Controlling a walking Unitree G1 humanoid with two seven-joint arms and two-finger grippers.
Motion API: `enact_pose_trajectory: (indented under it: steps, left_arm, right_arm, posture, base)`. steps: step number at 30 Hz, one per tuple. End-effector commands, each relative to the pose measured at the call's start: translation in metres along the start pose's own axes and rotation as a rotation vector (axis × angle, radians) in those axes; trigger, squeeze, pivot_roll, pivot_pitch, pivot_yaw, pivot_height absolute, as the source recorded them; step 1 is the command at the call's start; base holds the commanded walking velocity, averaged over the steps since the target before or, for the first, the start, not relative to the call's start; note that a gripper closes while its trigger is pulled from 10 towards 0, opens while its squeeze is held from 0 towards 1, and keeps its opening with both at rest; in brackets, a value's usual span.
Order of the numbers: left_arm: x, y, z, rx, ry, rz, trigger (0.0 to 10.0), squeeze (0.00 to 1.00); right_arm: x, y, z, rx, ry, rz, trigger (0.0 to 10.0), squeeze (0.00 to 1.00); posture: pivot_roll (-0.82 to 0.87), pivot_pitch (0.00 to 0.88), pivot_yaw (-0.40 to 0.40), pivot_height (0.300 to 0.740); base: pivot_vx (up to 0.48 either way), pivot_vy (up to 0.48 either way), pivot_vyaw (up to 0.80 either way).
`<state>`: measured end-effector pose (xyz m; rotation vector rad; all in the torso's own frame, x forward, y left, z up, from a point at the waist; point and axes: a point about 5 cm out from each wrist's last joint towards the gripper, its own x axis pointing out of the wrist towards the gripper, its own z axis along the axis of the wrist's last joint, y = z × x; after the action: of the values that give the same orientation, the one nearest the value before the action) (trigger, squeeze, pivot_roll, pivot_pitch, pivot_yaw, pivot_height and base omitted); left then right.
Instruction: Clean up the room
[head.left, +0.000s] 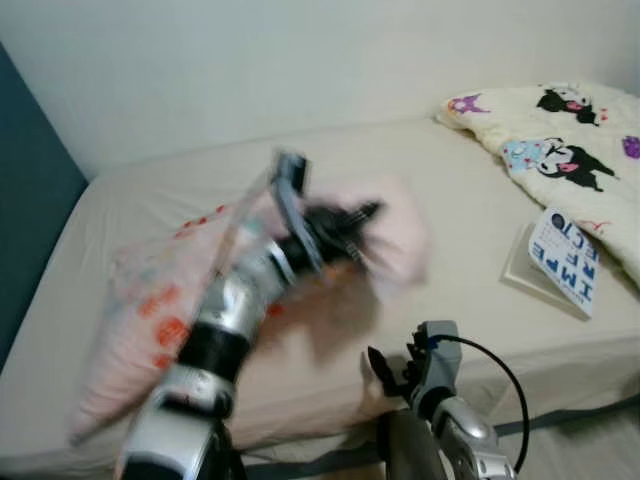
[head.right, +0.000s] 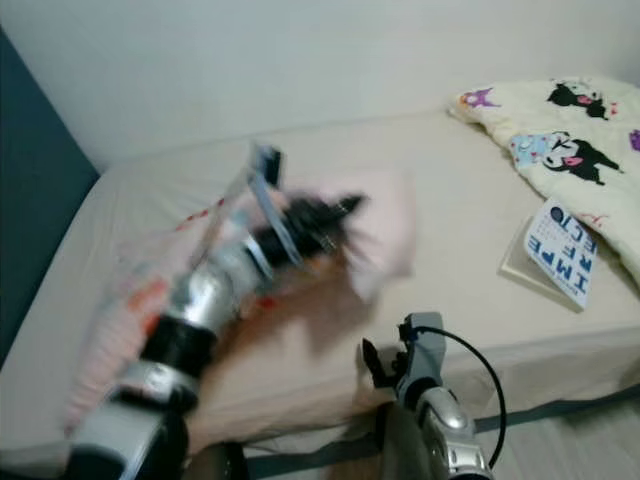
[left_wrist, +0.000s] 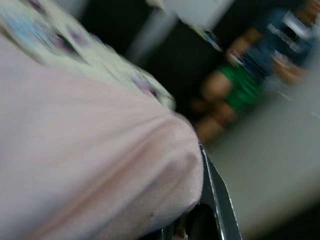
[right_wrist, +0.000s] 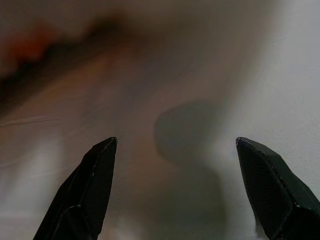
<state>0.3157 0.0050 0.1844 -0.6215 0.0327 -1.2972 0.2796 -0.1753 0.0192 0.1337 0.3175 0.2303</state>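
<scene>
Pink pillow (head.left: 150, 320) gripped by left gripper (head.left: 355, 225) fingers over bed (head.left: 470, 200), right gripper (right_wrist: 175, 187) fingers spread, empty

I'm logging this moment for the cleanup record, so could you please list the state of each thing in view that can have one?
Pillow: one end lifted off the bed, blurred in motion.
Left gripper: shut on the pillow's raised end.
Right gripper: open, holding nothing, low at the bed's near edge.
Blanket: crumpled at the bed's far right corner.
Booklet: propped at an angle beside the blanket.
Bed: sheet on, unmade.
</scene>
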Motion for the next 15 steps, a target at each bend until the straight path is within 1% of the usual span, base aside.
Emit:
enact_pose_trajectory:
  steps: [1,2,3,4,5,6,9,10,11,12,13,14,15]
  left_arm:
    - [0.006,-0.024,0.007,0.024,-0.016,-0.184,0.0,0.0]
    - [0.002,-0.025,0.003,0.014,-0.005,-0.193,0.0,0.0]
    - [0.002,-0.025,0.003,0.014,-0.005,-0.193,0.0,0.0]
    - [-0.006,-0.024,0.0,-0.001,0.006,-0.191,0.0,0.0]
    - [-0.018,-0.02,-0.002,-0.004,0.019,-0.166,0.0,0.0]
    - [-0.025,-0.017,-0.003,-0.003,0.027,-0.147,0.0,0.0]
    - [-0.025,-0.017,-0.003,-0.003,0.027,-0.147,0.0,0.0]
    - [-0.036,-0.012,-0.003,0.005,0.04,-0.109,0.0,0.0]
    - [-0.049,-0.002,-0.001,0.034,0.059,-0.03,0.0,0.0]
    - [-0.049,-0.002,-0.001,0.034,0.059,-0.03,0.0,0.0]
    - [-0.07,0.019,0.001,0.107,0.13,0.15,0.0,0.0]
    - [-0.096,0.042,0.005,0.178,0.213,0.365,0.0,0.0]
    - [-0.096,0.042,0.005,0.178,0.213,0.365,0.0,0.0]
  right_arm:
    - [-0.003,0.0,-0.009,0.018,0.034,-0.012,10.0,0.0]
    - [-0.003,0.0,-0.009,0.018,0.034,-0.011,10.0,0.0]
    - [-0.003,0.0,-0.009,0.018,0.034,-0.011,10.0,0.0]
    - [-0.003,0.0,-0.009,0.022,0.034,-0.011,10.0,0.0]
    - [-0.003,0.0,-0.009,0.025,0.035,-0.009,10.0,0.0]
    - [-0.002,0.0,-0.009,0.027,0.035,-0.008,10.0,0.0]
    - [-0.002,0.0,-0.009,0.027,0.035,-0.008,10.0,0.0]
    - [-0.002,0.0,-0.009,0.029,0.036,-0.007,10.0,0.0]
    - [-0.002,0.0,-0.009,0.032,0.036,-0.006,10.0,0.0]
    - [-0.002,0.0,-0.009,0.032,0.036,-0.006,10.0,0.0]
    - [-0.002,0.0,-0.009,0.035,0.036,-0.005,10.0,0.0]
    - [-0.001,0.0,-0.009,0.039,0.036,-0.004,10.0,0.0]
    - [-0.001,0.0,-0.009,0.039,0.036,-0.004,10.0,0.0]
  posture:
    - [-0.14,0.106,0.043,0.581]
    - [-0.14,0.106,0.043,0.581]
    - [-0.14,0.106,0.043,0.581]
    - [-0.14,0.108,0.041,0.581]
    - [-0.13,0.107,0.041,0.581]
    - [-0.13,0.108,0.042,0.581]
    - [-0.13,0.108,0.042,0.581]
    - [-0.13,0.108,0.042,0.581]
    - [-0.13,0.109,0.042,0.581]
    - [-0.13,0.109,0.042,0.581]
    - [-0.12,0.109,0.042,0.581]
    - [-0.12,0.11,0.042,0.581]
    - [-0.12,0.11,0.042,0.581]
  base:
    - [0.0,0.0,0.0]
    - [0.0,0.0,0.0]
    - [0.0,0.0,0.0]
    - [0.0,0.0,0.0]
    - [0.0,0.0,0.0]
    - [0.0,0.0,0.0]
    - [0.0,0.0,0.0]
    - [0.0,0.0,0.0]
    - [0.0,0.0,0.0]
    - [0.0,0.0,0.0]
    - [0.0,0.0,0.0]
    - [0.0,0.0,0.0]
    - [0.0,0.0,0.0]
